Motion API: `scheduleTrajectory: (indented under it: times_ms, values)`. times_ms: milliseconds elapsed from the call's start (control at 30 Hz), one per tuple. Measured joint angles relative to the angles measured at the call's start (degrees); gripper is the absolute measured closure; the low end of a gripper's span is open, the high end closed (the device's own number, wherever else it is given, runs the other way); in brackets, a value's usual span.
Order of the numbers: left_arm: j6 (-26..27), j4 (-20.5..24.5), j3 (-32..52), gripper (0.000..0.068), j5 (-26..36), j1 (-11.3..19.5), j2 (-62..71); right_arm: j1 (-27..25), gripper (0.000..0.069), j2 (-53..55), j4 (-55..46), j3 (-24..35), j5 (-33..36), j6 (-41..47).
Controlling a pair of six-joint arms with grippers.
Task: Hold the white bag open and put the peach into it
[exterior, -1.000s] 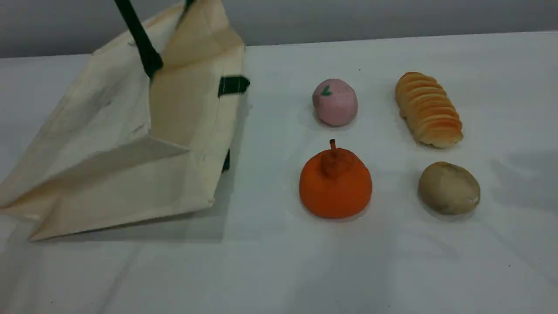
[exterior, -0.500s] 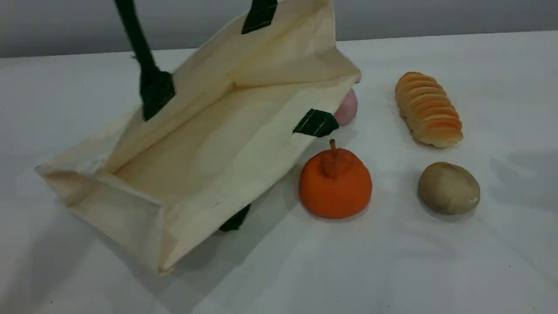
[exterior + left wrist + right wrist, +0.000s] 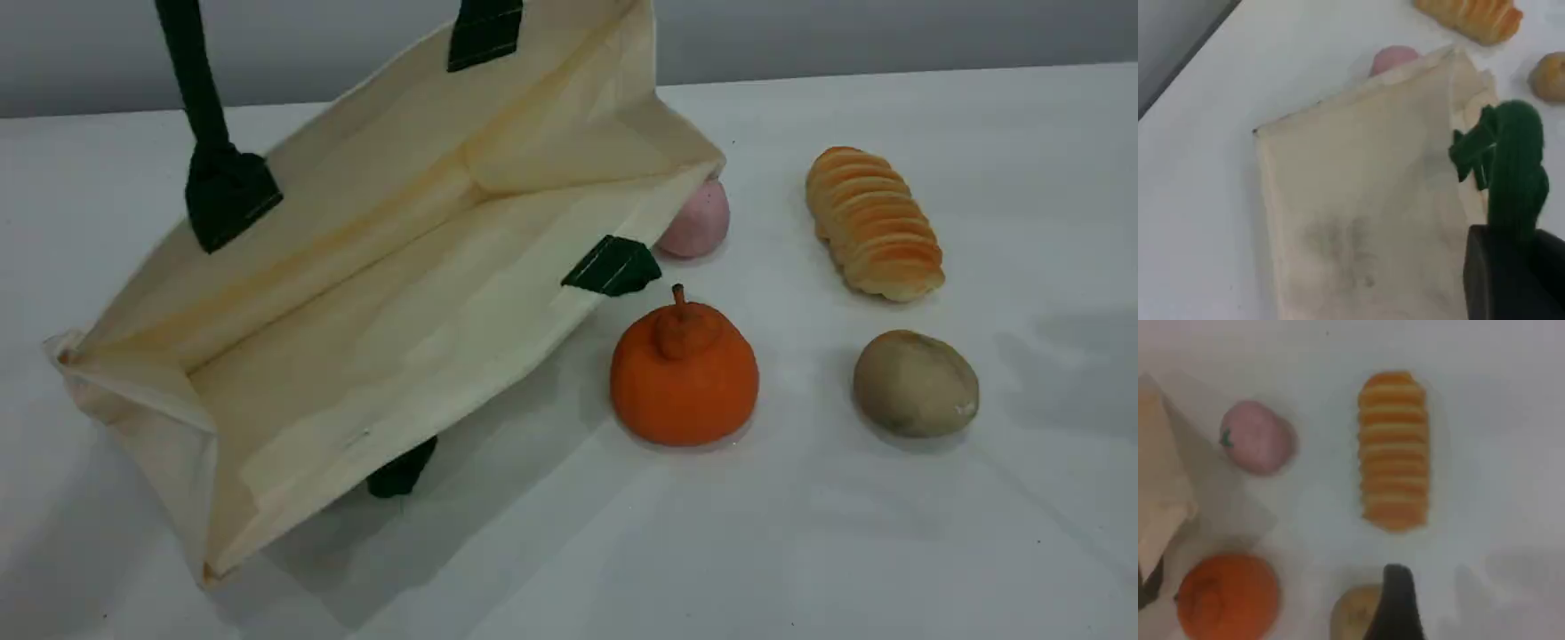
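Scene view: the white bag (image 3: 400,293) is hung tilted, mouth open, by its green handle (image 3: 195,80), on which the left gripper (image 3: 1511,267) is clamped. The peach (image 3: 704,222) is seen outside, just beside the bag's right corner and partly hidden by it. The right gripper (image 3: 1395,607) is spread apart, empty, right of the bag.
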Motion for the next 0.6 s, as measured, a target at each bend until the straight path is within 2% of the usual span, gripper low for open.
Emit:
scheduleTrajectory:
  times_ms: [267,467,600]
  values:
    - [-1.20,0.34,0.00,0.0585,0.00,0.00,0.05,0.54,0.0164,0.00,0.27,0.00,7.73,0.01]
    - [-1.60,0.92,0.00,0.0586,0.00,0.00,0.05,6.84,0.0164,1.18,3.00,-0.47,6.18,-1.37]
    - [-2.28,1.14,0.00,0.0586,0.00,0.00,0.05,10.62,0.0164,5.22,3.50,-3.09,6.12,-1.49]
